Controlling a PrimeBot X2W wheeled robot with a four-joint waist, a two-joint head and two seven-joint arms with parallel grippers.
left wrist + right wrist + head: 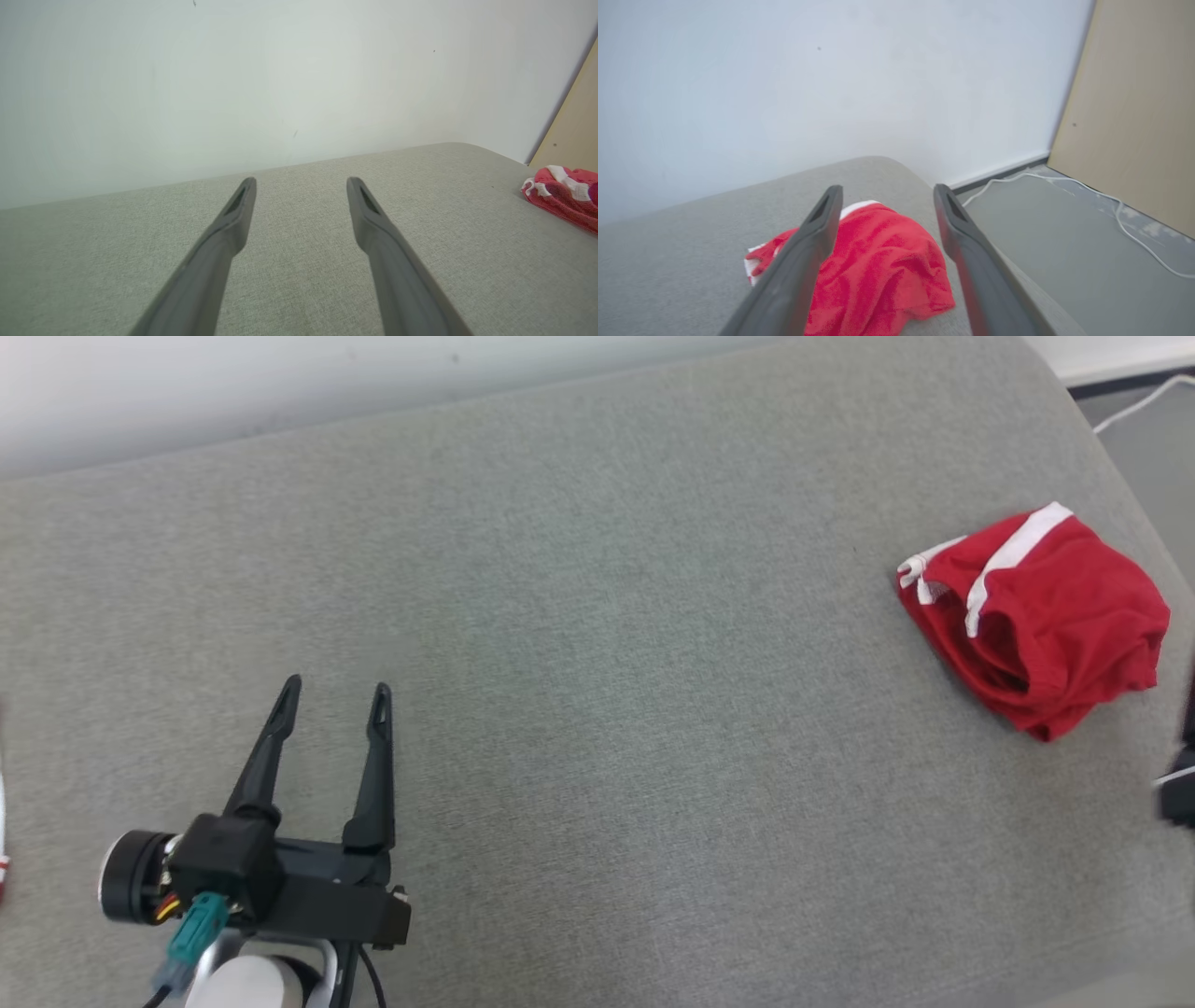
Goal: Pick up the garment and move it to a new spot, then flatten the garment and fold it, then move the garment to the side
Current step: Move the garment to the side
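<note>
right claw (887, 188) spread near the folded red white-trimmed garment (878, 270); it should back away straight, snagging nothing. left claw (337, 686) spread too.

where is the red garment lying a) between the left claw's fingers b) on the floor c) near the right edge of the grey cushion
c: the garment lies bunched by the right edge of the grey cushion, far from the left claw

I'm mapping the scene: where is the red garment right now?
The red garment lies bunched at the far right of the grey cushion in the head view, near its rounded corner, just ahead of the open right claw.
</note>
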